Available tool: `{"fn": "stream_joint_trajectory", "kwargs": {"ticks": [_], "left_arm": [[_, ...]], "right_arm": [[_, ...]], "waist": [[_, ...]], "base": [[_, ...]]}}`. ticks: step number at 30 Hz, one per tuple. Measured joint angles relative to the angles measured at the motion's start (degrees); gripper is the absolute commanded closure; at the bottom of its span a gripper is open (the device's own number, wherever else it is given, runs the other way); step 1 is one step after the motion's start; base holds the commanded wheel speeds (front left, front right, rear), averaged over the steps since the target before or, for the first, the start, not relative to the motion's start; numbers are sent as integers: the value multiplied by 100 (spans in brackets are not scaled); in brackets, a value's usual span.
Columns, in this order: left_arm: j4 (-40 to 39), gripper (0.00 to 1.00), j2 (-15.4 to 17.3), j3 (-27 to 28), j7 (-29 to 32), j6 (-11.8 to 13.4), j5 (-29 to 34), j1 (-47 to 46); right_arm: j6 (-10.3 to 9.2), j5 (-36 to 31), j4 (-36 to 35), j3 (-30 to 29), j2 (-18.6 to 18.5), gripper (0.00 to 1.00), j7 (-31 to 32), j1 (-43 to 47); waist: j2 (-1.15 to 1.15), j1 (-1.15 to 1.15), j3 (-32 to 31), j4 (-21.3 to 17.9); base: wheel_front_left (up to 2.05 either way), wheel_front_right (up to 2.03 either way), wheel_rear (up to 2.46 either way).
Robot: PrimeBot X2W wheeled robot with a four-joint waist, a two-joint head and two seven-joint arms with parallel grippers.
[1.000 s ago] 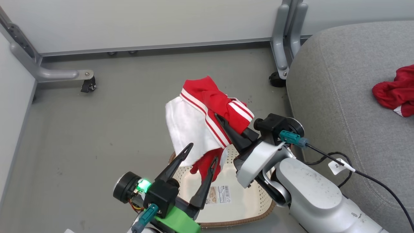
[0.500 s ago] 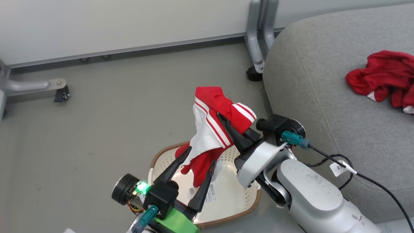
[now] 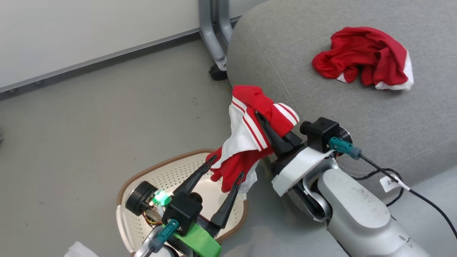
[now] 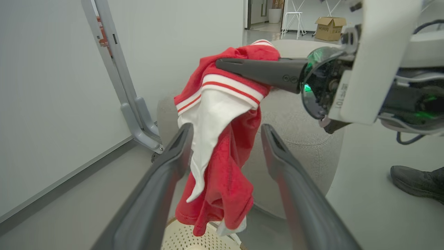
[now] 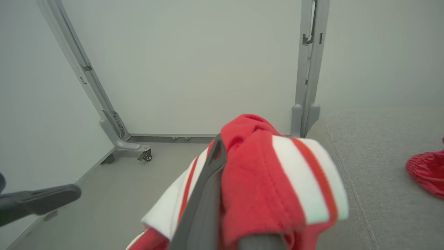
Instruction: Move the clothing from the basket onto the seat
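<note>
Right end effector [image 3: 267, 118] is clenched on a red-and-white garment [image 3: 246, 142], pinched near the striped band so the rest hangs free over the basket [image 3: 157, 176] rim, just beside the seat [image 3: 285, 53] edge. Judgement: it is held high so the hem clears the cushion. Left end effector [image 3: 228, 166] is released, fingers spread by the hanging hem. The second garment [image 3: 360, 59] lies crumpled on the seat. Basket: no clothing seen inside, though the left arm hides part of its floor.
</note>
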Motion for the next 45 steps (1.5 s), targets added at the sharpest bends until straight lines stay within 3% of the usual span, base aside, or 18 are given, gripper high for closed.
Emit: {"fn": "stream_joint_trajectory", "kwargs": {"ticks": [8,15,28,36,37,38,40,41,42,45], "left_arm": [[-178,0,48,-105,132,-43,67,-259],[-489,0,141,-221,291,-103,233,-683],[-999,0,293,-264,461,-188,623,-1712],[-1039,0,285,-327,372,-194,736,-2089],[-1021,0,282,-344,347,-196,743,-2108],[-991,0,278,-370,333,-199,743,-2131],[-936,0,265,-402,310,-200,743,-2163],[-914,0,265,-407,281,-200,743,-2170],[-883,0,258,-410,272,-200,742,-2176],[-783,0,215,-424,189,-194,734,-2202]], "right_arm": [[0,-168,-203,-794,-175,100,0,-30],[0,-394,-441,-1891,-559,100,0,-655],[2,-559,-276,-3682,-1740,100,-1,-2182],[2,-578,703,-4174,-1880,100,-2,-2672],[1,-601,831,-4199,-1870,96,-1,-2700],[2,-623,932,-4237,-1857,78,-1,-2713],[1,-633,1125,-4301,-1795,55,-1,-2724],[2,-659,1171,-4339,-1764,18,-1,-2722],[2,-668,1206,-4400,-1730,0,-1,-2718],[2,-671,1246,-4599,-1621,0,-1,-2650]], "waist": [[0,0,305,-630],[0,0,829,-812],[0,0,2180,-468],[0,1,3022,-120],[0,1,3099,-85],[0,1,3191,-41],[0,1,3354,44],[0,1,3409,77],[0,1,3469,117],[0,1,3579,233]], "base": [[0,0,0],[0,0,0],[0,0,0],[0,0,0],[0,0,0],[0,0,0],[0,0,0],[0,0,0],[0,0,0],[0,0,0]]}}
